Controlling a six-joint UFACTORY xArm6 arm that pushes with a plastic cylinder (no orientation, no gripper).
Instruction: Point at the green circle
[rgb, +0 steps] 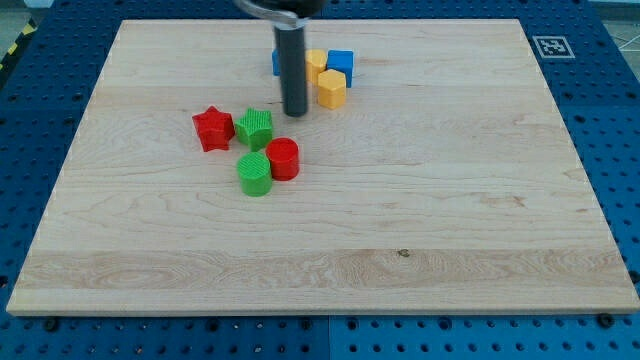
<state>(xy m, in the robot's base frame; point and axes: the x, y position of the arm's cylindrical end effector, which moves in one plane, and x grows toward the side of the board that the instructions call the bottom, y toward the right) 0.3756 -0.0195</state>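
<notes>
The green circle (254, 173) lies on the wooden board, left of centre, touching a red circle (283, 159) on its upper right. A green star (255, 129) sits just above them, with a red star (212, 129) to its left. My tip (295, 113) is the lower end of a dark rod coming down from the view's top. It stands to the upper right of the green star, well above the green circle and apart from it.
Behind the rod at the view's top lie two yellow blocks (331, 88) and two blue blocks (341, 62), one blue block partly hidden by the rod. The board (450, 200) sits on a blue perforated table. A marker tag (551, 46) is at the top right corner.
</notes>
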